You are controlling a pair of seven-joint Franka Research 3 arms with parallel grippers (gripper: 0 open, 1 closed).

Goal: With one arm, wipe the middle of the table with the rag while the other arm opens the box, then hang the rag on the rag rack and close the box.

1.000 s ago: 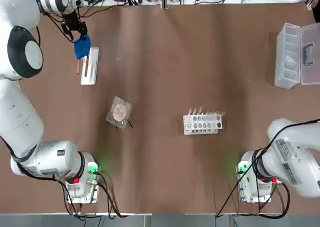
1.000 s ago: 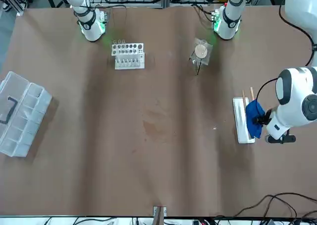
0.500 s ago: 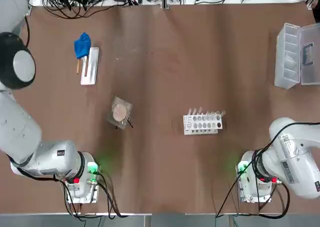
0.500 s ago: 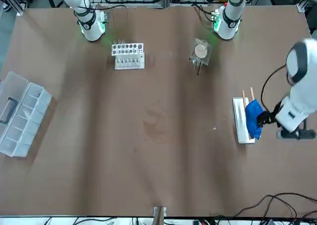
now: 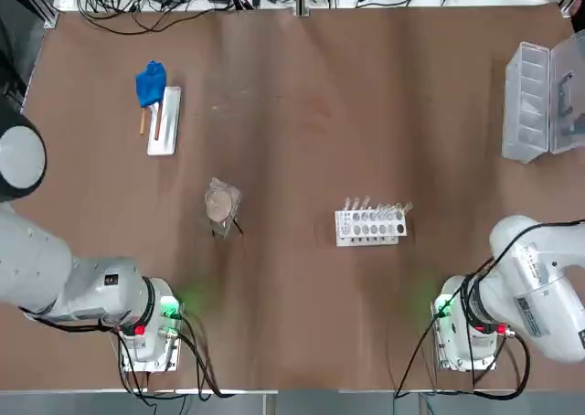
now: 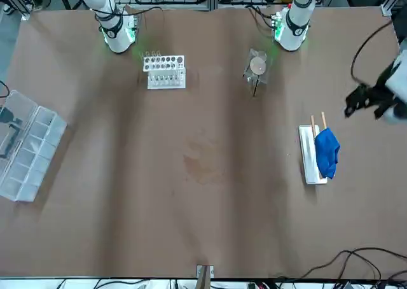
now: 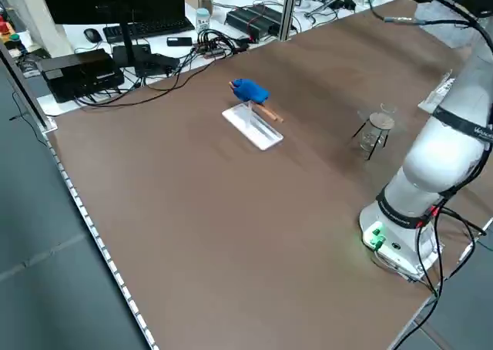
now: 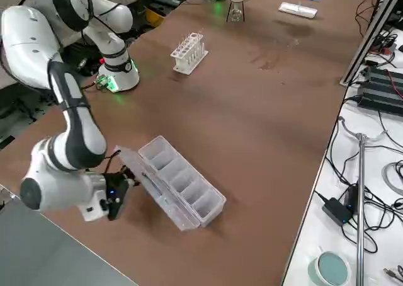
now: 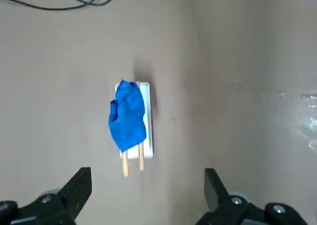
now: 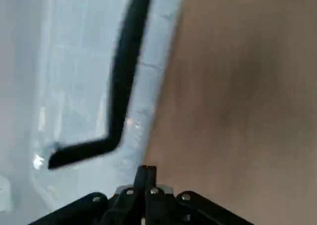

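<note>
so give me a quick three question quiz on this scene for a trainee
1. True or false: the blue rag hangs on the rag rack.
2. Which gripper has its jaws open? A) left B) right C) neither
3. Fill in: the lid of the clear box is ____.

Key
1. True. The rag is draped over the rack's wooden rods.
2. A. The left gripper hangs above the rack with jaws wide and empty; the right gripper is shut beside the box lid's black handle.
3. Open, with the compartments showing.
</note>
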